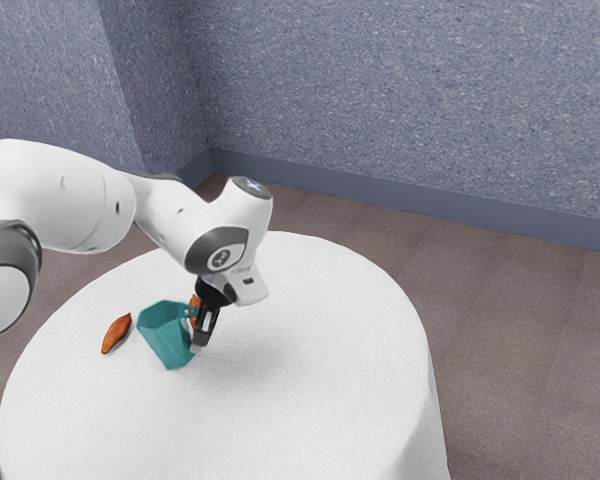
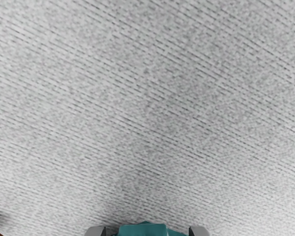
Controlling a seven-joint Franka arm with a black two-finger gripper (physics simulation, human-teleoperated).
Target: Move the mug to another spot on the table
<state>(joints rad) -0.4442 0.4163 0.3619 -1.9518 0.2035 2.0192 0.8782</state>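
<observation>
A teal mug point(image 1: 164, 333) leans tilted over the left part of the round white table point(image 1: 310, 400). My black gripper point(image 1: 202, 328) reaches down at the mug's right side and is shut on its rim or handle. In the wrist view the mug's teal edge point(image 2: 143, 229) sits right under the hand, with a grey fingertip point(image 2: 95, 230) against it on each side. Whether the mug's base touches the cloth I cannot tell.
An orange piece point(image 1: 116, 333) lies on the cloth just left of the mug, and another orange bit point(image 1: 195, 301) peeks out behind the gripper. White cloth stretches wide to the exterior view's right and toward the front edge.
</observation>
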